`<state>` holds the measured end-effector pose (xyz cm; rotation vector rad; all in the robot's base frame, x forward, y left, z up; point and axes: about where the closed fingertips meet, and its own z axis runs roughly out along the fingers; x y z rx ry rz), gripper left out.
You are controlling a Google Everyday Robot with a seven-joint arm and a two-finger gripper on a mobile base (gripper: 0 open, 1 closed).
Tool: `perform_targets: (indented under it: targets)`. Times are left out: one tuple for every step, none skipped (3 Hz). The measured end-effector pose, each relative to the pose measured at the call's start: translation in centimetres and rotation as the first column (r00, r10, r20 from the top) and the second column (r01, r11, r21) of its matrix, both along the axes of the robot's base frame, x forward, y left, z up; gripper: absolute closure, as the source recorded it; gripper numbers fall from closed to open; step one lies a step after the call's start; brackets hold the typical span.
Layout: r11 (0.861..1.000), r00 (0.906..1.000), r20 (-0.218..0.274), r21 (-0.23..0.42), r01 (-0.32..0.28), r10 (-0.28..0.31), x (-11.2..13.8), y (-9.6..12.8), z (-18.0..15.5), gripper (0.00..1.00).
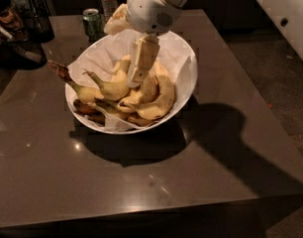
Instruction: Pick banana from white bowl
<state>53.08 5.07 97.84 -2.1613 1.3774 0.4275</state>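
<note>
From here I see my claw [135, 77] reaching down into the white bowl [190, 86] on the bench [216, 182], its tip at the banana [112, 89]; grip state, cannot tell.

A wide round white bowl [187, 78] lined with crumpled white paper [99, 56] sits on the dark glossy worktop [141, 182]. The robot's cream-coloured gripper [135, 77] reaches down at a slant into the bowl from a white arm [151, 6], its tip at the right end of a plump, curved yellow banana [109, 90] with a short greenish stem. More yellow bananas [159, 100] lie beside it, and dark brown ones [87, 110] rest against the near-left rim. A green drinks can [93, 23] stands behind the bowl.
</note>
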Motion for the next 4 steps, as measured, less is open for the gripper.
perform_targets:
  targets:
    - [1.0,1.0,0.0,0.0,0.0,0.0,0.0,0.0,0.0,0.28]
    - [1.0,0.9999,-0.009,0.003,-0.006,0.006,-0.1,0.2,-0.2,0.1]
    - [1.0,0.9993,-0.033,0.007,-0.019,0.019,-0.2,0.5,-0.7,0.0]
    - [1.0,0.9981,-0.055,0.01,-0.029,0.029,0.0,0.8,-1.4,0.04]
